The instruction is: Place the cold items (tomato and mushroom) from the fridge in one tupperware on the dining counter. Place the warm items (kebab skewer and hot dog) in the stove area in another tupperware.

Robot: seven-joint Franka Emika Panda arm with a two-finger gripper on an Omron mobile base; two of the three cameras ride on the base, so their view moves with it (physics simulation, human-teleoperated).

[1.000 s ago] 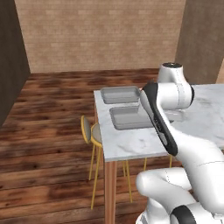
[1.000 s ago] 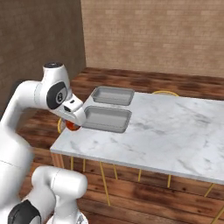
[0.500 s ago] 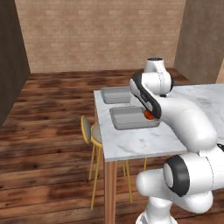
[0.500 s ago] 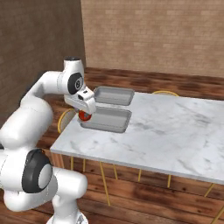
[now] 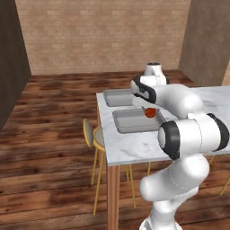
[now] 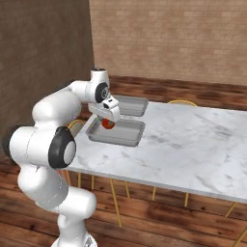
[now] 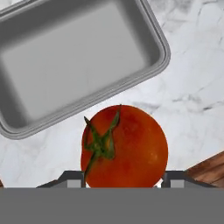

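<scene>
Hand view shows the claw (image 7: 124, 177) grasping a glossy red tomato with a green stem (image 7: 124, 146), held above the white, grey-veined marble surface (image 7: 192, 74) just beside a shallow grey rectangular tupperware tray (image 7: 83, 61). Left base view places the tomato (image 5: 150, 112) short of the nearer tray (image 5: 134, 121), with a second alike tray (image 5: 117, 97) just behind it.

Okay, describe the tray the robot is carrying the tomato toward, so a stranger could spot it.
Find the white marble dining counter. At its end near the brick wall lie two alike grey trays; it is the farther tupperware, just behind the nearer one.
</scene>
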